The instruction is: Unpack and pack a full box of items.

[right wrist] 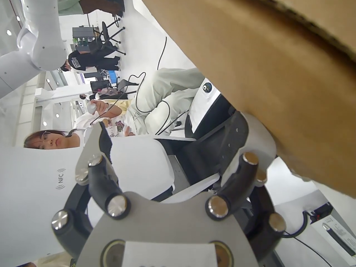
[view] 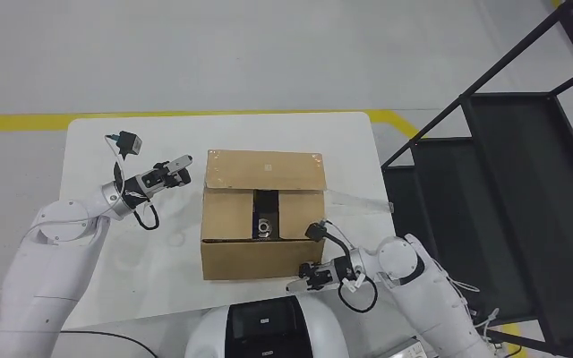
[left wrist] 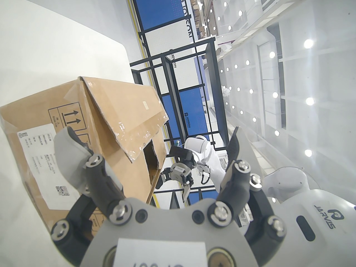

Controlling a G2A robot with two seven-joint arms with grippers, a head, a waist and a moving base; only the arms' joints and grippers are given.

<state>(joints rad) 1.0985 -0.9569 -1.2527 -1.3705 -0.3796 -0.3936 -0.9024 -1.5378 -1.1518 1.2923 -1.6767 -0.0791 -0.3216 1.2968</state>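
Observation:
A brown cardboard box [view: 260, 174] stands in the middle of the white table [view: 161, 242]. Its top flaps are partly apart, and through the dark gap a small grey item [view: 264, 226] shows inside. My left gripper [view: 183, 164] hovers just left of the box, open and holding nothing. In the left wrist view the left gripper [left wrist: 150, 134] faces the labelled side of the box [left wrist: 122, 98]. My right gripper [view: 295, 285] is low at the box's near right corner, open. In the right wrist view one of the right gripper's fingers [right wrist: 250, 129] lies close against the cardboard [right wrist: 264, 42].
A strip of clear tape [view: 358, 204] hangs off the box's right side. A black metal rack [view: 483, 179] stands beyond the table's right edge. The table's near edge runs close below the box.

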